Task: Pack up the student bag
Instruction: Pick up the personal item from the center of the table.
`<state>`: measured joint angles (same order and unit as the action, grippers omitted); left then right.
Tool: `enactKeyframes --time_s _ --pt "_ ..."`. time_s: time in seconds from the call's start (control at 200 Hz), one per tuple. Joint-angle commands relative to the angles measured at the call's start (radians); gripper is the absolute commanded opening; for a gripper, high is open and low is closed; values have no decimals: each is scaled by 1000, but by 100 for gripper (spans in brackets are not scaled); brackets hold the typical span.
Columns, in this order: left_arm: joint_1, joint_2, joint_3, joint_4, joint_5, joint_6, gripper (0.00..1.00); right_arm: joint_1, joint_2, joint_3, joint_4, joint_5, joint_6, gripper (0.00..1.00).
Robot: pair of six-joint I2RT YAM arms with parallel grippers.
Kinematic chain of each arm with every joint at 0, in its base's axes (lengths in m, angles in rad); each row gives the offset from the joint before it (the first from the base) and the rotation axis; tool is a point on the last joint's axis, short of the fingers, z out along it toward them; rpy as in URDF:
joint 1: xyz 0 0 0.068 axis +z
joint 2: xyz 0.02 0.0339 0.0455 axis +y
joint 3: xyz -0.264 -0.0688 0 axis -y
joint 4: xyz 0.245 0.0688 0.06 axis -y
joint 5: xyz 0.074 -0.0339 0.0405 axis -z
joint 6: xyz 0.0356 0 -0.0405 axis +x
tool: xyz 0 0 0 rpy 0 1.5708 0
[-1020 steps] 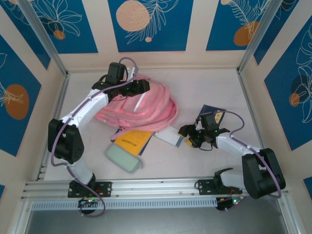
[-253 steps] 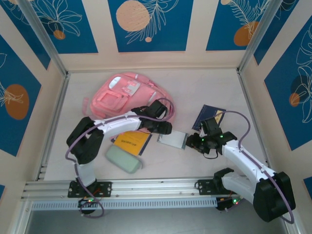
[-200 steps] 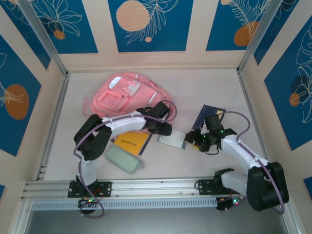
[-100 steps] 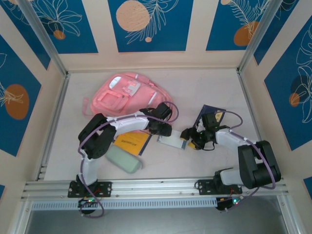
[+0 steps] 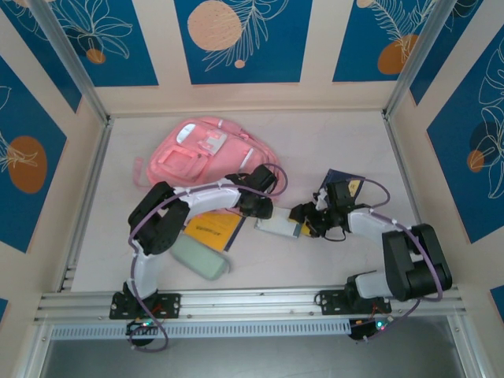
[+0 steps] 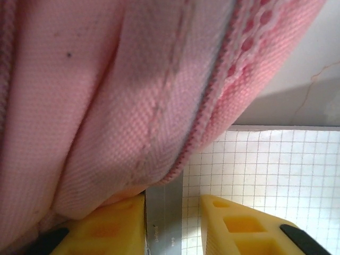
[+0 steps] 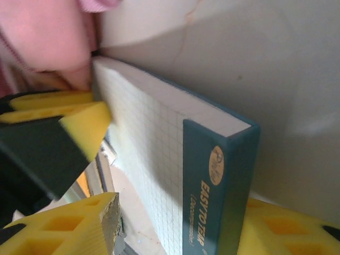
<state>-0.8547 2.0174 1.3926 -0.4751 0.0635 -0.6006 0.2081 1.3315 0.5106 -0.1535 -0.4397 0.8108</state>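
Both arms have drawn closer over the last second. The right gripper [image 5: 305,223] holds the graph-paper pad [image 5: 277,225] by its right end, jaws closed on it. The left gripper [image 6: 172,223], jaws apart, straddles the pad's left edge at the student bag's [image 5: 206,153] near rim; the bag lies at the far left. I think the pad could catch on the fabric lip and slide underneath. Its teal spine [image 7: 212,191] reads "EASYTO TEAR".

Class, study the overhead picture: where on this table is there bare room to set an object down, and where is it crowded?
Bare: the table's far right, beyond the dark booklet, and the near right edge. Crowded: the centre, where student bag, grid pad, orange notebook, green case and both grippers meet.
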Motion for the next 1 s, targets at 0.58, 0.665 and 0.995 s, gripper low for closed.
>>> enactKeyframes --time_s 0.58,0.665,0.995 --pt "11 35 -79 89 225 -86 20 64 79 -37 325 -107 199 25" --pt "19 -33 -109 87 177 -98 18 47 25 -30 227 -49 163 15" --pt "32 -201 114 -173 44 45 52 20 -278 -20 -114 130 4 7"
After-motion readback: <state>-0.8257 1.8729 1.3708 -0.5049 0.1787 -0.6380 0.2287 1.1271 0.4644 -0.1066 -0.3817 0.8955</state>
